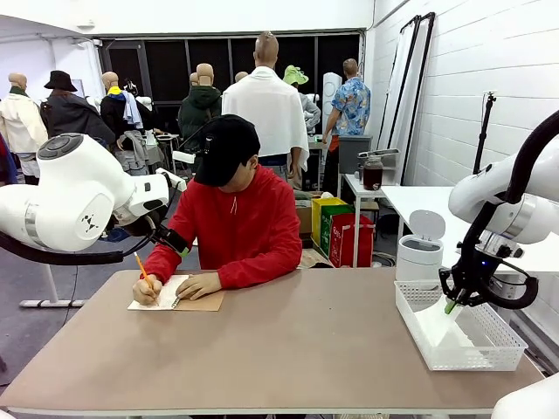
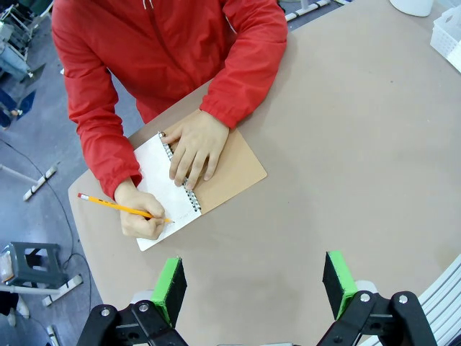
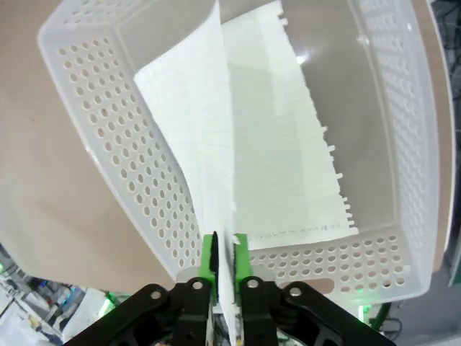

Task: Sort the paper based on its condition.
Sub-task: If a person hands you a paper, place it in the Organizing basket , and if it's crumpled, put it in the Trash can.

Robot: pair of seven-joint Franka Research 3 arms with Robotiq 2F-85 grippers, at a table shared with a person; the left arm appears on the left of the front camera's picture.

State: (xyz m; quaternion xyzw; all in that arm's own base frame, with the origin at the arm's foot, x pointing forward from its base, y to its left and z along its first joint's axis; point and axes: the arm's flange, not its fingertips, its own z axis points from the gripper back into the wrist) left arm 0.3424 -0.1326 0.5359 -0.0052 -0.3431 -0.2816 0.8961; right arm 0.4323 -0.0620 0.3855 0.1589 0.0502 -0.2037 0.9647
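Right hand [image 3: 224, 250] clamped on a paper sheet [image 3: 189, 122], held upright over the white basket [image 3: 101, 137] at the tabletop's [image 1: 262, 349] right edge; a second sheet [image 3: 288, 166] apparently lies inside. Left hand [image 2: 256, 288] fingers apart, above the tabletop near the person's notebook [image 2: 230, 169]

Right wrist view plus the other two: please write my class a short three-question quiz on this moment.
1. True or false: the right tool is shut on a sheet of paper.
2. That sheet is over: A a drawer, B the white basket, C a cup.
3. Fill in: the person writes in the notebook with a ____.
Key: 1 true; 2 B; 3 pencil.
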